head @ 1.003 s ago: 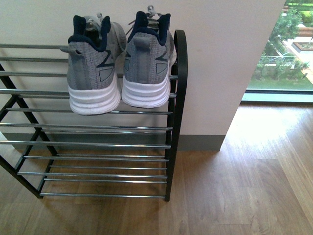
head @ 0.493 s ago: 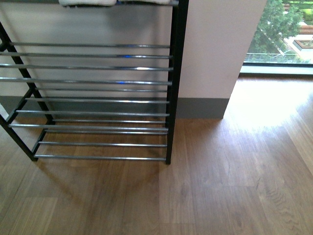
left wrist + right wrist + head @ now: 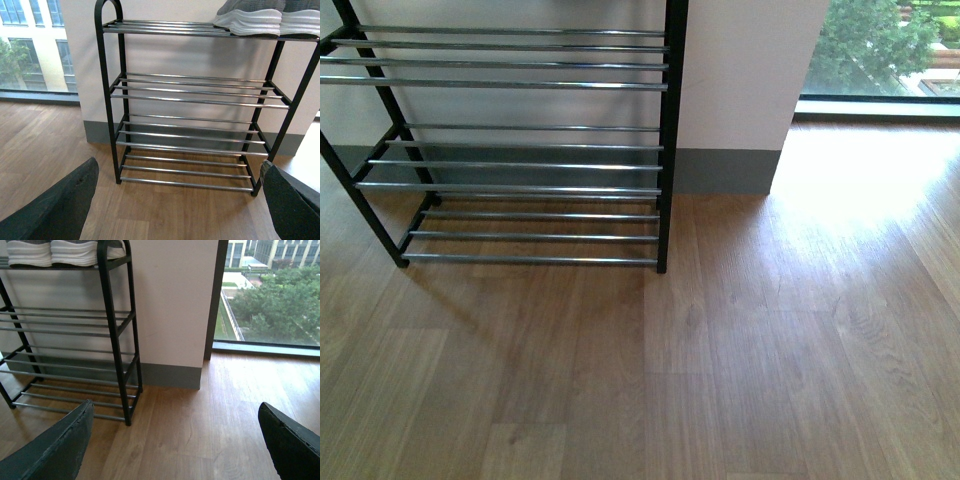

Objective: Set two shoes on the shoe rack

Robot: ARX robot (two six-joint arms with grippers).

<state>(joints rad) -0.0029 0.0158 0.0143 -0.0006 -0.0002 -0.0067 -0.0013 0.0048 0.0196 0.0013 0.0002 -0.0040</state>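
Note:
The shoe rack (image 3: 666, 120) with black frame and chrome bars fills the upper left of the front view; only its lower tiers show there. The left wrist view takes in the whole shoe rack (image 3: 107, 90), and the two shoes (image 3: 265, 20) rest side by side on its top tier, white soles showing. From the right wrist, the two shoes (image 3: 50, 252) again sit on top of the shoe rack (image 3: 117, 340). My left gripper (image 3: 180, 210) is open over bare floor, well back from the rack. Just as empty, my right gripper (image 3: 175, 445) is open.
A white wall with grey baseboard (image 3: 725, 170) stands behind the rack. A floor-length window (image 3: 880, 50) lies to the right. Wooden floor (image 3: 720, 360) stretches in front of the rack.
The front view has dropped downward: the shoes on the top tier have left the frame and only the lower tiers and more floor show now.

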